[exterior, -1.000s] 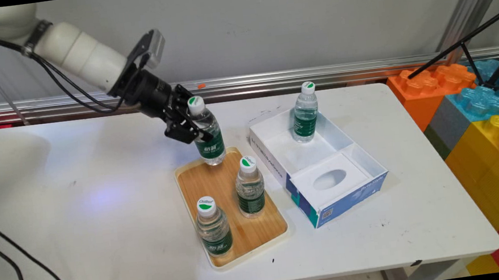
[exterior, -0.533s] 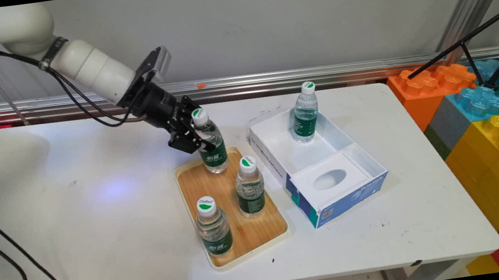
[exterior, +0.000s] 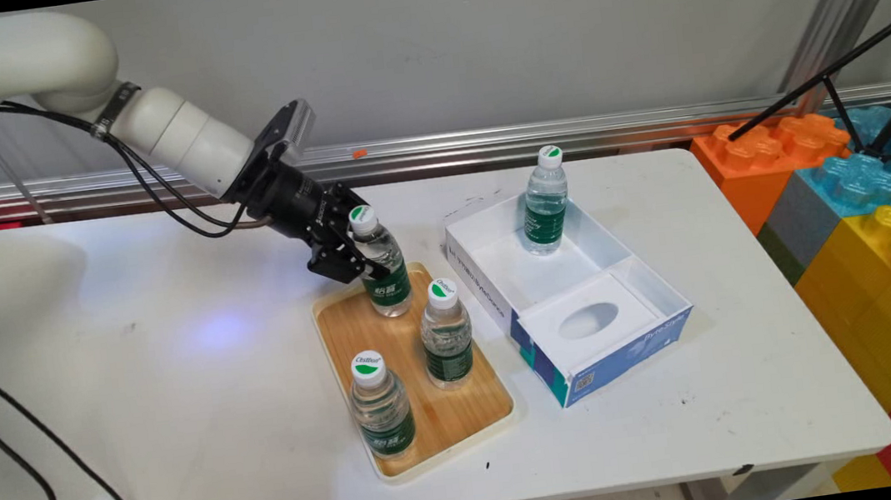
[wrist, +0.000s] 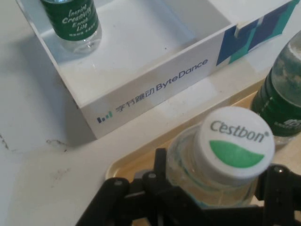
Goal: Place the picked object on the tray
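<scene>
The gripper [exterior: 358,253] is clamped on the shoulder of a bottle [exterior: 383,267] at the far end of the tray [exterior: 464,415]. The bottle's base appears to sit on the tray's wood surface, though contact cannot be confirmed from either view. In the hand view, the white cap [wrist: 235,143] reads "Cestbon". 2 more bottles stand upright on the tray: 1 mid-tray [exterior: 446,334] just beside the held bottle, 1 at the near end [exterior: 381,405]. To the right of the tray lies an open white box [exterior: 634,325]; a 4th bottle [exterior: 546,202] stands in its far compartment. Black cables [exterior: 154,191] hang from the arm
</scene>
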